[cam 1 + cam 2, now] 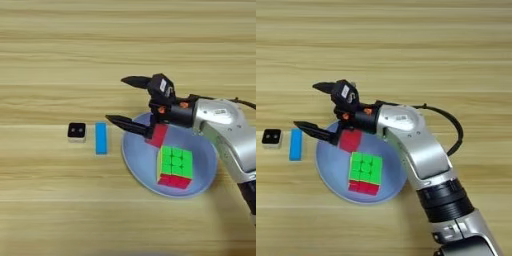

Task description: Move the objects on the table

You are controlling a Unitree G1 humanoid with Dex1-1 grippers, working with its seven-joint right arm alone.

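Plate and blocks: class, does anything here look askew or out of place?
Mostly tidy. The puzzle cube sits on the plate, slightly turned. The red cube lies under the open tool, partly hidden, so its seating is unclear. The black cube and blue bar lie neatly beside the plate.

The desk [50, 50] is light wood with horizontal grain stripes. The small cube [76, 132] is black with two pale dots. The flat bar [101, 138] is blue. The plate [140, 160] is pale blue. The plain cube [159, 135] is red. The puzzle cube [175, 166] shows green squares on top and red squares on its 6 o'clock face. The end effector [117, 100] is black, on a silver forearm [225, 130].
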